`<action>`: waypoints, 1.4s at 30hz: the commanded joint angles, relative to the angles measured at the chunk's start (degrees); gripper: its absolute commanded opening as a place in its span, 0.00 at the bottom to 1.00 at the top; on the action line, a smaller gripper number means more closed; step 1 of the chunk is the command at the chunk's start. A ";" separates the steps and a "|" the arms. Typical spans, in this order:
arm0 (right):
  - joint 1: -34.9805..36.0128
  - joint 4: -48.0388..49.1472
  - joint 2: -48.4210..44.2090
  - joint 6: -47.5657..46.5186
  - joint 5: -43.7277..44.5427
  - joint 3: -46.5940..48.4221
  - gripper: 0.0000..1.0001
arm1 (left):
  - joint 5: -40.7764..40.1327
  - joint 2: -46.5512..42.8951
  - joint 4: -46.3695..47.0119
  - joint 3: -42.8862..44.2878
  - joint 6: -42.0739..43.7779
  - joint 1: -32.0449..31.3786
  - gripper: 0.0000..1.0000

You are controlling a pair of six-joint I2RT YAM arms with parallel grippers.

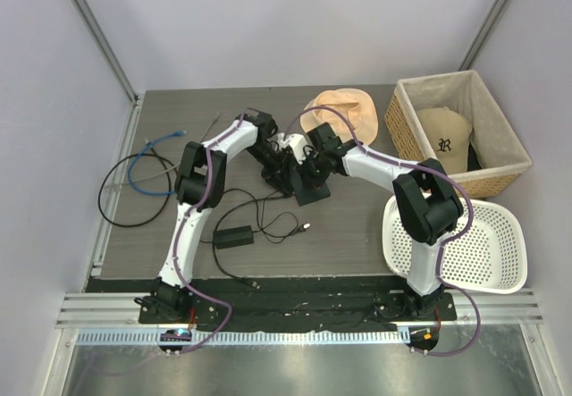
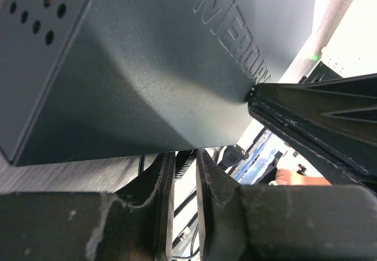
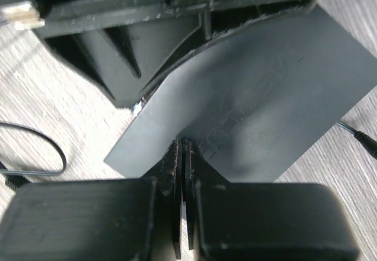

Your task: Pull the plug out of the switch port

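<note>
The flat black switch box point(image 1: 313, 190) lies mid-table and fills the left wrist view point(image 2: 147, 66) and the right wrist view point(image 3: 277, 96). Its ports are hidden. The bright-blue cable point(image 1: 143, 171) lies far left, its plug point(image 1: 181, 133) free on the table, apart from the box. My left gripper point(image 1: 279, 171) is at the box's edge, and a black ribbed cable end point(image 2: 184, 162) fills the narrow gap at its tips point(image 2: 184, 158). My right gripper point(image 1: 300, 174) is shut and empty, with its tips point(image 3: 184, 144) touching the box's top.
A black adapter brick point(image 1: 232, 235) lies near the front, its silver-tipped plug point(image 1: 307, 228) loose. A black cable loop point(image 1: 121, 201) lies left. A peach hat point(image 1: 344, 110), a wicker basket point(image 1: 402, 123) holding a cap point(image 1: 444, 137) and a white plastic basket point(image 1: 393, 235) stand right.
</note>
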 commanded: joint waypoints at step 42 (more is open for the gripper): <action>0.73 2.02 3.73 3.70 3.31 -5.81 0.01 | 6.60 -3.94 -4.40 7.05 12.60 7.26 0.00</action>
